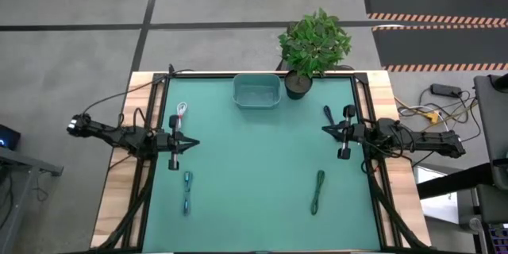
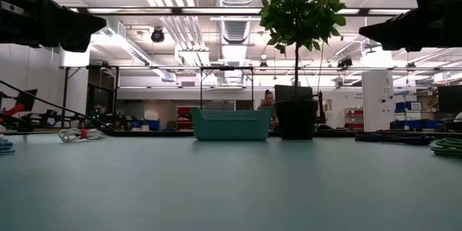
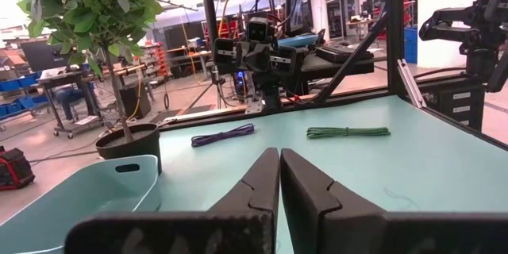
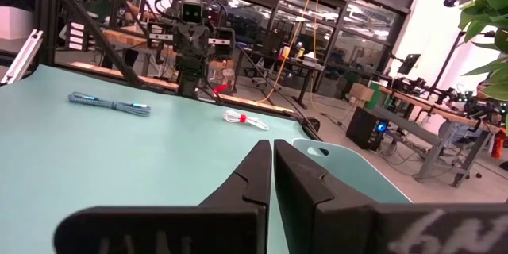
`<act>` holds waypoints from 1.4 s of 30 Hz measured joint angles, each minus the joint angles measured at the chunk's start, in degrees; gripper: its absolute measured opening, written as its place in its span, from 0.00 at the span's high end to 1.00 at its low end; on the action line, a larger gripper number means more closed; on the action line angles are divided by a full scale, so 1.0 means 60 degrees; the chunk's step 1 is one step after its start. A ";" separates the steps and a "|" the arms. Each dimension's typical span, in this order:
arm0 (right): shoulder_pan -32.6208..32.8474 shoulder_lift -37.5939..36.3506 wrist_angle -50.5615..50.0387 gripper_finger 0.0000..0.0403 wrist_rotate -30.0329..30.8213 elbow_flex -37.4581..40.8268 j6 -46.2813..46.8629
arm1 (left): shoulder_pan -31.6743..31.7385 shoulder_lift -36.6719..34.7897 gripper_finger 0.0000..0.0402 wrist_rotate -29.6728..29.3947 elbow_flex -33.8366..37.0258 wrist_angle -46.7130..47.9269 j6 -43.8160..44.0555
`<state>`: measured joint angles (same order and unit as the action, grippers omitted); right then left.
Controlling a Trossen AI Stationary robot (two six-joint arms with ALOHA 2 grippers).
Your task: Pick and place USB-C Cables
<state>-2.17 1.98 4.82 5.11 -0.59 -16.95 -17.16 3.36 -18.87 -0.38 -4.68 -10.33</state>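
Arms: two dark, jointed, with black wires along them.
Left gripper [image 3: 279, 176]: matte black wedge-shaped fingers.
Right gripper [image 4: 272, 171]: the same.

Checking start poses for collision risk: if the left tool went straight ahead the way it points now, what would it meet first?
Probably nothing on the mat. The shut left tool points across bare green mat toward the right tool; the cables and bin lie off that line, though height is hard to judge.
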 joint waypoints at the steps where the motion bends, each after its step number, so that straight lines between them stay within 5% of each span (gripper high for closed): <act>1: 0.0001 -0.0001 -0.0003 0.98 -0.0001 -0.0002 -0.0001 | -0.0002 0.0000 1.00 0.0004 0.0000 0.0002 -0.0003; 23: 0.0000 -0.0002 0.0060 0.98 -0.0030 -0.0002 0.0152 | -0.0001 0.0000 1.00 0.0000 0.0000 -0.0070 -0.0346; 32: 0.0006 0.0000 -0.0003 0.98 -0.0341 -0.0002 0.5765 | 0.0002 0.0000 1.00 0.0000 0.0000 -0.0152 -0.0342; 42: 0.0006 0.0000 0.0033 0.98 -0.0340 0.0002 0.5994 | 0.0002 0.0000 1.00 0.0000 0.0000 -0.0151 -0.0340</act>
<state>-2.13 1.98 5.02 3.07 -0.58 19.02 -17.15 3.36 -18.87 -0.38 -5.58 -12.37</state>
